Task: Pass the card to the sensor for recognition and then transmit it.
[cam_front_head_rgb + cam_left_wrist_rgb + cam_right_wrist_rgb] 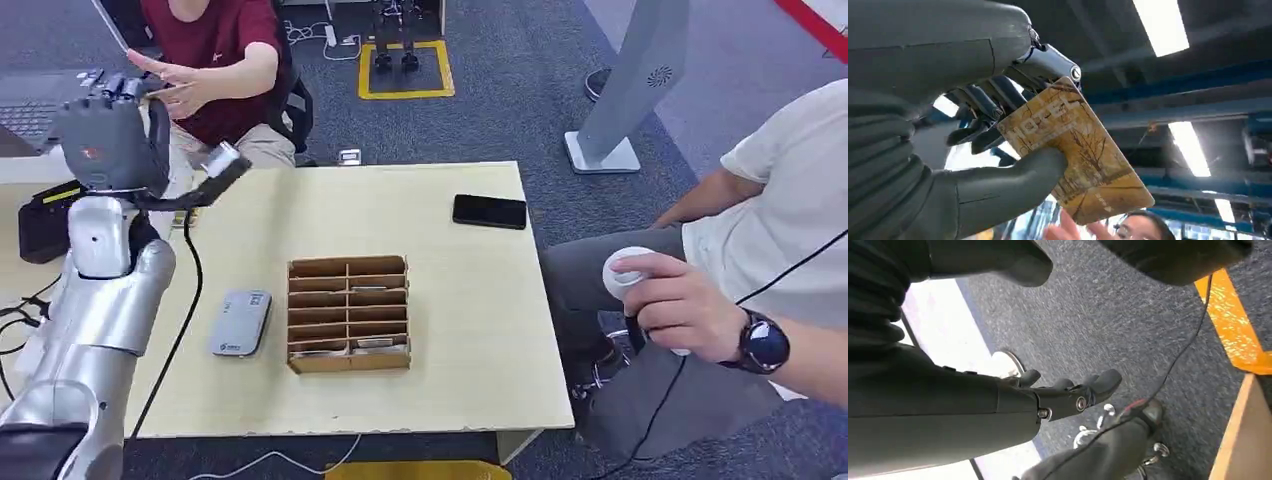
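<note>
The left hand (973,150) is pinching a tan patterned plastic card (1078,155) between thumb and fingers, raised at the table's far left; the right hand (1058,395) is hanging released.

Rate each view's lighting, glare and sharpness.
Head view: even light, sharp, soft shadows on the table. Left wrist view: backlit by blown-out ceiling lights, card readable in the left hand. Right wrist view: right hand dim, carpet fairly sharp, a white patch overexposed.
</note>
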Motion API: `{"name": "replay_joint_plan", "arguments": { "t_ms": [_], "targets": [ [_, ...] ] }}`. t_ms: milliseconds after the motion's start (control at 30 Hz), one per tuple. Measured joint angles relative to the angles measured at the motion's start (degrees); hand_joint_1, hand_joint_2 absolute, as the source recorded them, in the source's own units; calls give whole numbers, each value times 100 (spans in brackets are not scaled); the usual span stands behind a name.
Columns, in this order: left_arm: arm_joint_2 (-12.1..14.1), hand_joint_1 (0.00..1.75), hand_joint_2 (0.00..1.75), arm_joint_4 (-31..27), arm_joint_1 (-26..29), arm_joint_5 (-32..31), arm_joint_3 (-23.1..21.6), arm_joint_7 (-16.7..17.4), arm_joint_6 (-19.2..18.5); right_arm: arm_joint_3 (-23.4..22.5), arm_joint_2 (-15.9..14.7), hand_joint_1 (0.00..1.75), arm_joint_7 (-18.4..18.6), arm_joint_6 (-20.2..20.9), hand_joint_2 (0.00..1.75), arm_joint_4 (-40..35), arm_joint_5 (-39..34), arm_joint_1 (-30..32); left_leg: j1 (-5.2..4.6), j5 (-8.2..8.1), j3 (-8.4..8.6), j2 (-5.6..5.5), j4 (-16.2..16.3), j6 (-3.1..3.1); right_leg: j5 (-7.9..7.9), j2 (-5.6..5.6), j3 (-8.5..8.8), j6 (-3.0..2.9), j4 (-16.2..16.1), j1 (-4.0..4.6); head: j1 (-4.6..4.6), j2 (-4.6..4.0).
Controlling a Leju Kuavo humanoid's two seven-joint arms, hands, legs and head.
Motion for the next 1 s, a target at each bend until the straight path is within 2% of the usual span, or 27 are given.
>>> {"name": "replay_joint_plan", "arguments": {
  "t_ms": [100,167,267,567,700,733,867,1000],
  "targets": [
    [308,175,175,173,-2,-280,-525,454,20,-13,0,0,-9,-7,175,0,66,5,1,0,-1,9,1,0,4,9,-7,0,0,0,0,0],
    [468,175,175,262,-1,-285,-828,511,28,-33,0,0,-17,-9,175,0,68,2,4,0,-3,4,0,0,4,6,-7,0,0,0,-2,0],
    [588,175,175,361,-5,-284,-1058,579,28,-50,0,0,-28,-15,175,0,70,-2,5,0,-4,4,0,-1,4,6,-7,0,1,0,0,0],
    [699,175,175,522,-7,-284,-1304,633,31,-101,0,0,-44,-11,175,0,74,1,2,0,-6,5,0,0,4,6,-8,0,0,0,0,0],
    [697,175,175,575,-6,-269,-1309,515,31,-114,0,0,-48,-11,175,0,83,2,2,0,-6,5,1,0,5,6,-9,0,0,0,2,0],
    [692,0,175,592,-6,-265,-1307,504,31,-120,0,0,-48,-11,175,0,83,1,2,0,-6,5,1,0,5,6,-9,0,0,0,-2,0],
    [642,0,175,714,-12,-62,-1307,198,31,-136,0,0,-48,-17,175,0,85,1,1,0,-6,5,1,0,4,6,-9,0,0,0,0,0],
    [566,0,175,778,-7,-59,-1307,194,31,-140,2,0,-48,-17,175,0,131,2,1,0,-8,4,1,0,4,5,-9,0,0,0,-2,0]
  ]
}}
